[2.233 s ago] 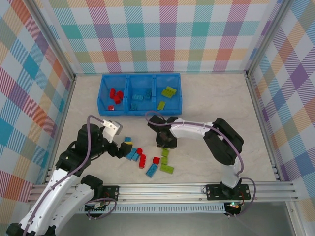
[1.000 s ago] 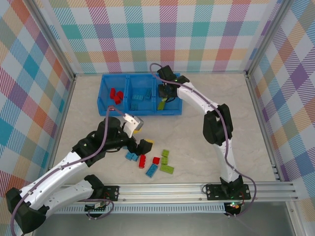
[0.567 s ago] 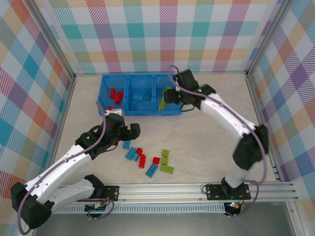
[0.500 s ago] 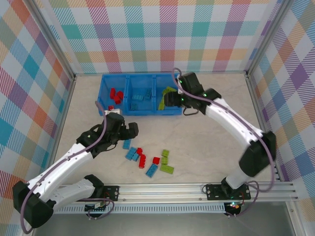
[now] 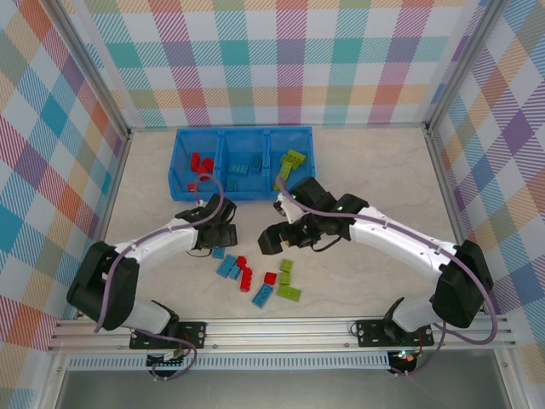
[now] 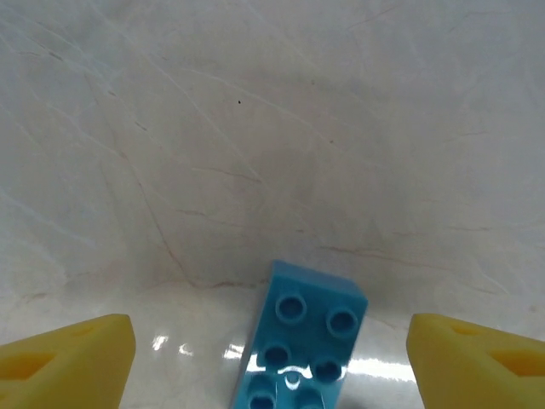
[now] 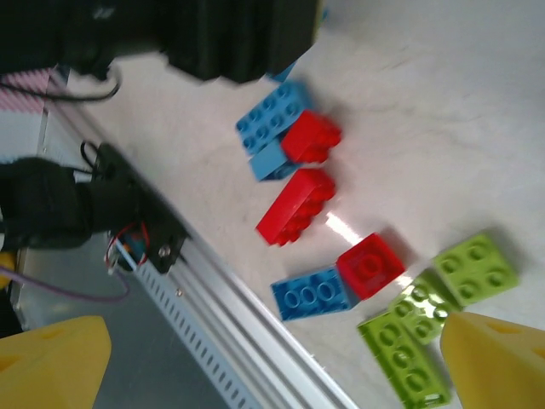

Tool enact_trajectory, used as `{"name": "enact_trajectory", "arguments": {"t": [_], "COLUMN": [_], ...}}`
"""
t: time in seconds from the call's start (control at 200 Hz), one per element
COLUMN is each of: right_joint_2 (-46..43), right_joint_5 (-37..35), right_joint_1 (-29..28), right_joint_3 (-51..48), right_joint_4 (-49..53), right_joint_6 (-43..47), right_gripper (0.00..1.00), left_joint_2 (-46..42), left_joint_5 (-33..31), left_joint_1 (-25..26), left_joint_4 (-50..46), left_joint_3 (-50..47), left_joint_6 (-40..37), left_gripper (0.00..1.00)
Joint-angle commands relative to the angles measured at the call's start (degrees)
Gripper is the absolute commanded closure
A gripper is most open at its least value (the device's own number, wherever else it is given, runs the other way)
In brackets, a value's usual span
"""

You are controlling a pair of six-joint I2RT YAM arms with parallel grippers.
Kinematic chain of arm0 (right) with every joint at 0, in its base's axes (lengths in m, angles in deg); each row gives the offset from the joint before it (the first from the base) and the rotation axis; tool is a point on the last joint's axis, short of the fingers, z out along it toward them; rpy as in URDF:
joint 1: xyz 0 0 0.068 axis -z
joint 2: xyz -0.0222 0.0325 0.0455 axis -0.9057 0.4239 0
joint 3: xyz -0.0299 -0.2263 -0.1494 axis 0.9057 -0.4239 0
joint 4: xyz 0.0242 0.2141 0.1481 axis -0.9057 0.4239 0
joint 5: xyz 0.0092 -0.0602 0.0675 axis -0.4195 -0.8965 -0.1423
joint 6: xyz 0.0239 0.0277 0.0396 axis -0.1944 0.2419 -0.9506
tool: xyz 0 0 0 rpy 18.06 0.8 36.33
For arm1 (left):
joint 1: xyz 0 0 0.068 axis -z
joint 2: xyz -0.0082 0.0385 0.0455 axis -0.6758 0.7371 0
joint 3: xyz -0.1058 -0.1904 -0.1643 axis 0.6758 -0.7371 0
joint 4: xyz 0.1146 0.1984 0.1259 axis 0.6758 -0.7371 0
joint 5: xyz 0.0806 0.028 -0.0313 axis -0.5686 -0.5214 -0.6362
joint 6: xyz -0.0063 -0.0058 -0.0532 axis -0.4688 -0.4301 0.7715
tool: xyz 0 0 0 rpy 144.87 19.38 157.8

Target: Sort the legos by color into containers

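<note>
Ideally the left pincer point(image 6: 272, 362), spread astride the light blue brick point(image 6: 302, 336) nearest the tray, should sink squarely, then close on its long sides. Beside it the right pincer point(image 7: 274, 354) hangs spread over the loose legos point(image 7: 296, 204). The brick's near end is cut off in the left wrist view. The tray point(image 5: 243, 194) sits toward the far edge.

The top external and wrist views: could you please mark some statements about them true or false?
1. The left gripper's jaws stand open with a light blue brick between them. True.
2. The right gripper holds a red brick. False: its jaws are open and empty.
3. Red bricks lie in the tray's left compartment. True.
4. Every green brick is in the tray. False: some green bricks lie on the table.
</note>
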Motion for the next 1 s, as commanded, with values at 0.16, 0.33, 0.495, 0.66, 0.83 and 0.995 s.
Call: {"name": "enact_trajectory", "arguments": {"t": [0.16, 0.33, 0.495, 0.66, 0.83, 0.995], "right_joint_2": [2.62, 2.06, -1.13, -5.72, -7.38, -9.23], "right_joint_5": [0.35, -6.66, -9.29, -14.78, -20.38, -21.49], "right_joint_1": [-0.48, -0.75, -0.75, -0.75, -0.71, -0.66], "right_joint_3": [1.78, 4.20, 3.85, 1.30, 0.42, -0.96], "right_joint_4": [2.94, 11.03, 12.38, 11.04, 10.90, 10.05], "right_joint_6": [-3.29, -3.05, -5.16, -8.66, -10.71, -11.75], "right_gripper": [0.00, 0.00, 0.00, 0.00, 0.00, 0.00], "left_joint_2": [5.92, 5.72, 1.53, -8.40, -3.61, 11.24], "left_joint_5": [2.88, 4.43, 6.27, 8.78, 1.85, -0.37], "left_joint_1": [-1.29, -1.30, -1.29, -0.85, -0.89, -2.56], "left_joint_4": [4.31, 4.85, 1.70, -1.18, 2.58, 4.94], "left_joint_3": [-0.33, -1.59, -0.24, 6.07, 17.02, 30.80], "left_joint_6": [1.47, 1.89, 1.61, 1.42, -3.17, -6.91], "left_gripper": [0.41, 0.65, 0.79, 0.81, 0.82, 0.80]}}
